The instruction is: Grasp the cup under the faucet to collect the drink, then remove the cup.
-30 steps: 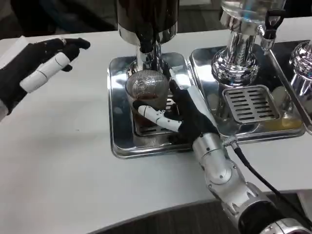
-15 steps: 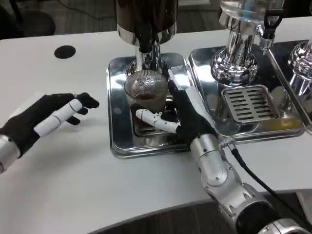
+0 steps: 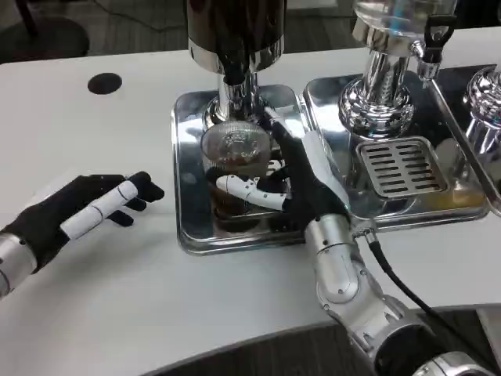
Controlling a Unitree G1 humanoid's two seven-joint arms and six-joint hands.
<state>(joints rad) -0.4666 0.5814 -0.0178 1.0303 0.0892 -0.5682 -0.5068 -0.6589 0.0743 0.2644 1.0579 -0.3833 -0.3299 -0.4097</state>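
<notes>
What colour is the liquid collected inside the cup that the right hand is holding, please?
Dark brown, seen through the clear cup in the head view.

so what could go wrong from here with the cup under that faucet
The clear cup already holds dark drink, so a tilted pull by the right hand could spill it onto the steel tray. Lifted too high, its rim may knock the faucet directly above.

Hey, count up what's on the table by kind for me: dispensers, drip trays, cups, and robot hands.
Drink dispensers: 3, dark one, clear one, third at the right edge
Drip trays: 3, left, middle, third at the right edge
Cups: 1, cup held by the right hand
Robot hands: 2, counting the left hand
Total: 9
</notes>
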